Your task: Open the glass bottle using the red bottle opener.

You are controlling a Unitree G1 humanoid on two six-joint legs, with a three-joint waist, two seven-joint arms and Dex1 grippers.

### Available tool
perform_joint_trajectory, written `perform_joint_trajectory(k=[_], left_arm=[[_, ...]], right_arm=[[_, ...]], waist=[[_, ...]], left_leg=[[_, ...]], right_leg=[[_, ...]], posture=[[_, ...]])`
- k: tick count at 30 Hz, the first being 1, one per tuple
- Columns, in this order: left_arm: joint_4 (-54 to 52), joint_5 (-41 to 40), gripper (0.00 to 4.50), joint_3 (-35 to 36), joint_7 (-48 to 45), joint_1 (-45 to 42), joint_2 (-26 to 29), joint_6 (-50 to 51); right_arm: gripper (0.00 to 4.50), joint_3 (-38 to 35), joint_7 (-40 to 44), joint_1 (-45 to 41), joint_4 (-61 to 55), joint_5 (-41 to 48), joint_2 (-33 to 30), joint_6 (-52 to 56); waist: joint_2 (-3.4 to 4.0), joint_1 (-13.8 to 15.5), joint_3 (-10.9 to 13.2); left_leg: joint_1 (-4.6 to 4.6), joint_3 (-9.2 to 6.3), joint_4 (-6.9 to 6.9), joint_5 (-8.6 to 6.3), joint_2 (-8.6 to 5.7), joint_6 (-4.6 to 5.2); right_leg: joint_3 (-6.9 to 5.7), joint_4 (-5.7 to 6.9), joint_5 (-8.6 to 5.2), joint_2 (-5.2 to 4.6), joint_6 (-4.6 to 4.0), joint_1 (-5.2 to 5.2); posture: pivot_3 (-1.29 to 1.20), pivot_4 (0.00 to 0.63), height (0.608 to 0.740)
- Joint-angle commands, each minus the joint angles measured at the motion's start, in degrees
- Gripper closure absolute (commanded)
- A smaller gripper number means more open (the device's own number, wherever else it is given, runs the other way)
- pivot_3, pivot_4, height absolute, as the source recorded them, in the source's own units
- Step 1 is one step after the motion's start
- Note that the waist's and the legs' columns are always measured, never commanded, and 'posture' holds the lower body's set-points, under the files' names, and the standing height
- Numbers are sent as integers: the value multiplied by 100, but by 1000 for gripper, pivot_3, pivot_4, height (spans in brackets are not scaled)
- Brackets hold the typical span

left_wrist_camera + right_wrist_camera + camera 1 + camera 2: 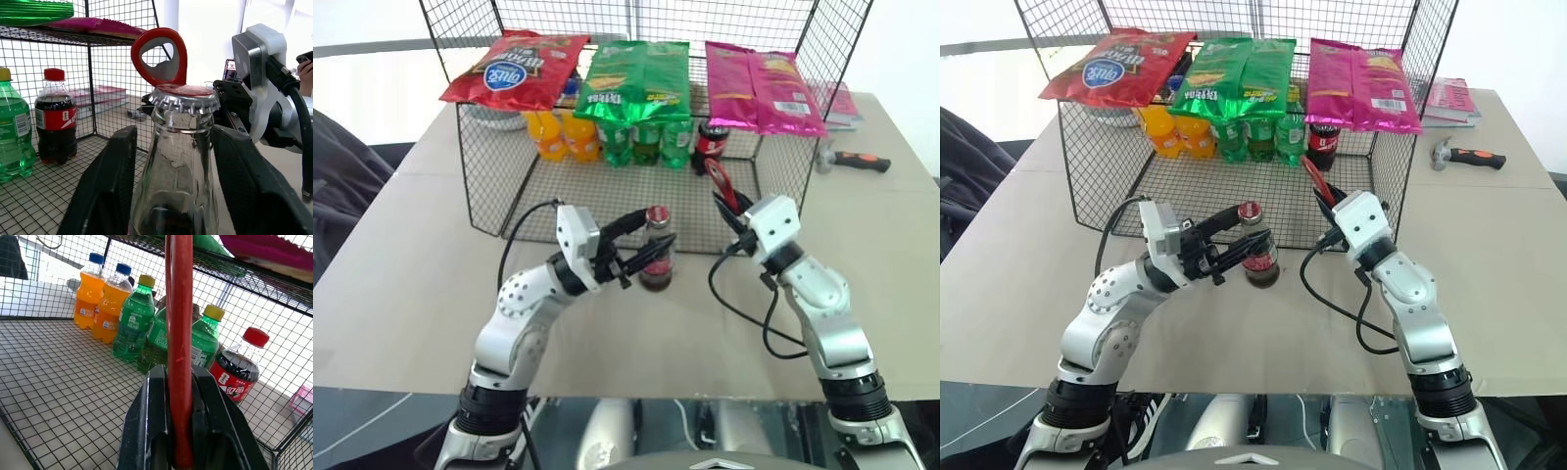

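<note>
The glass bottle (657, 257) stands upright on the bench (401, 284), just in front of the wire cage (509, 211), with its crown cap in place. The left gripper (651, 238) has its fingers (105, 188) on either side of the neck, close against the glass; whether they press it cannot be told. The right gripper (732, 208) has its fingers (146, 431) clenched on the handle of the red bottle opener (722, 184), held upright just right of the bottle and apart from the cap.

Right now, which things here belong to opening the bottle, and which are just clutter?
In play:
- glass bottle, between left gripper fingers
- red bottle opener, clamped in right gripper

Lying about:
- hammer
- wire rack
- snack bags
- plastic bottles
</note>
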Motion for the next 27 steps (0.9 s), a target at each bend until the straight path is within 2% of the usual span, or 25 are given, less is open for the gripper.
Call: perform_joint_trajectory(k=[1, 6, 8, 11, 15, 21, 27], left_arm=[[-255, 26, 2058, 11, -25, -43, 33, -109], [-237, -25, 2058, 45, -49, -92, 15, -111], [-236, -18, 2978, 45, -61, -112, 15, -134], [-230, 70, 3427, 2, -60, -107, 41, -187], [-184, 179, 3502, -41, -82, -112, 81, -262], [-84, 186, 3502, -30, -66, -159, 45, -270], [-38, 152, 3502, 10, -86, -191, 88, -193]], right_arm=[[4500, -27, -11, -157, -82, 20, 34, -198], [4500, -21, -14, -170, -48, 15, 51, -232], [4500, -25, -22, -167, -46, 9, 62, -234], [4500, -17, -29, -144, -73, -1, 76, -234], [4500, 113, 73, -142, -125, -164, -30, -364], [4500, 615, 137, -5, -115, -1089, -510, -1443], [4500, 772, -117, -129, 328, -1660, -603, -2272]], waist=[[0, -2, 0], [0, -1, 0], [0, 2, 0], [0, 0, 0], [0, 1, 0], [0, 2, 0], [-1, -1, -1]], left_leg=[[0, 0, 0, 0, 0, 0], [0, 0, 0, 0, 0, 0], [0, 0, 0, 0, 1, 0], [0, 0, 0, 0, 0, 0], [2, 0, 0, 0, 0, 0], [3, 2, 0, 0, -1, 0], [7, 5, 0, 0, 0, -1]], right_leg=[[0, 0, 0, 0, 0, 0], [0, 0, 0, 0, 0, 0], [0, 0, 0, 0, 0, 0], [0, 0, 0, 0, 0, 0], [1, 1, 0, 0, 0, 1], [2, 1, 0, 0, 0, 1], [5, 2, 0, 0, 0, 3]], posture=[[0, 150, 709], [0, 150, 709], [0, 150, 709], [0, 150, 709], [0, 150, 709], [0, 150, 709], [0, 150, 709]])
